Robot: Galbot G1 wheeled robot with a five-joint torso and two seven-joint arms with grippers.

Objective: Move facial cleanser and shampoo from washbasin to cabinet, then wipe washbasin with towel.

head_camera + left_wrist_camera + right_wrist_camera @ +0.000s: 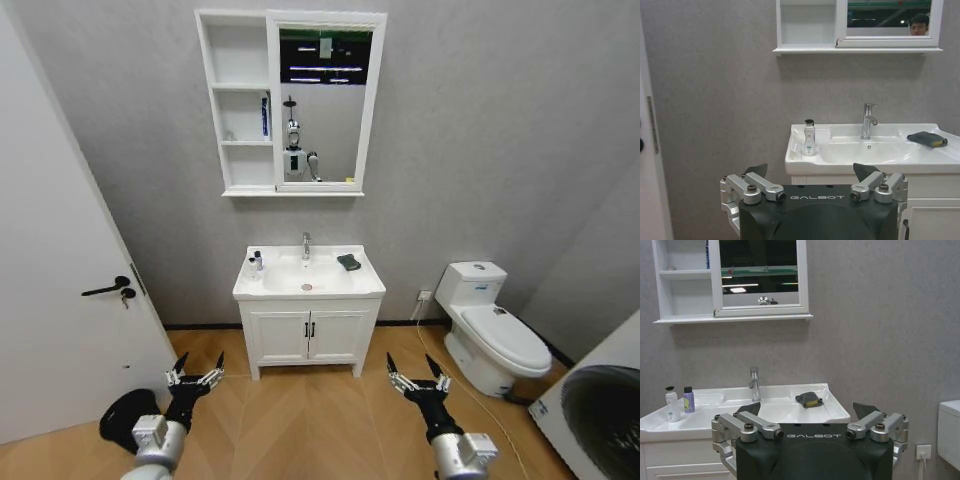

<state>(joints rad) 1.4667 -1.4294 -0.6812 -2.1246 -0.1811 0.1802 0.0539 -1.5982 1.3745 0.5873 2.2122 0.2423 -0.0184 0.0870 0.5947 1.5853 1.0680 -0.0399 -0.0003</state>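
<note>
Washbasin point(308, 283) sits dead centre at 12 o'clock ahead, two bottles point(257, 261) on its rim at 9 o'clock of the tap point(306, 245), dark towel point(349, 262) at 3 o'clock of it. Cabinet point(290, 103) hangs on the wall straight above, a blue item on its middle shelf. Left gripper point(195, 374) at 7 o'clock and right gripper point(417, 374) at 5 o'clock, both held higher than the washbasin top well short of the vanity, fingers spread wide, holding nothing.
</note>
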